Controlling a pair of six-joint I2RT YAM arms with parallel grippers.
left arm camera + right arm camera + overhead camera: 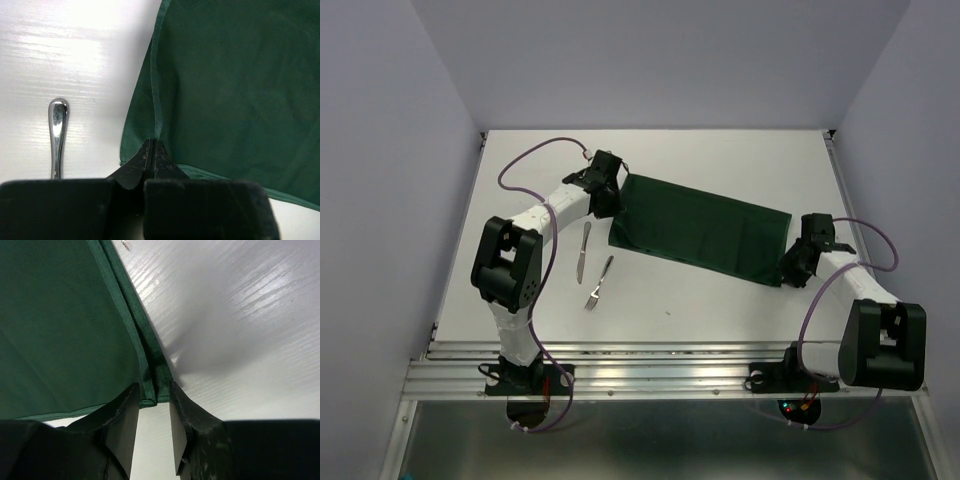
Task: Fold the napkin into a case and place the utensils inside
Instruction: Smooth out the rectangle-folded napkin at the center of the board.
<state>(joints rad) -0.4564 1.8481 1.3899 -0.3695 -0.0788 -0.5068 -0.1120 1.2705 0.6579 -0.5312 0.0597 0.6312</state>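
Note:
The dark green napkin (700, 230) lies folded in a long strip across the middle of the table. My left gripper (609, 203) sits at its left end. In the left wrist view the jaws (151, 146) are pressed together on a pinched ridge of the napkin (235, 80). My right gripper (788, 266) is at the strip's near right corner. In the right wrist view it (154, 392) is open, and the hemmed corner of the napkin (60, 325) lies between the fingertips (129, 405). The knife (583, 250) and fork (598, 282) lie on the table just left of the napkin.
A silver handle end (57, 135) lies on the white table (75, 60) left of my left gripper. The table's raised edges (835, 160) and the purple walls close in the sides. A metal rail (650, 372) runs along the front.

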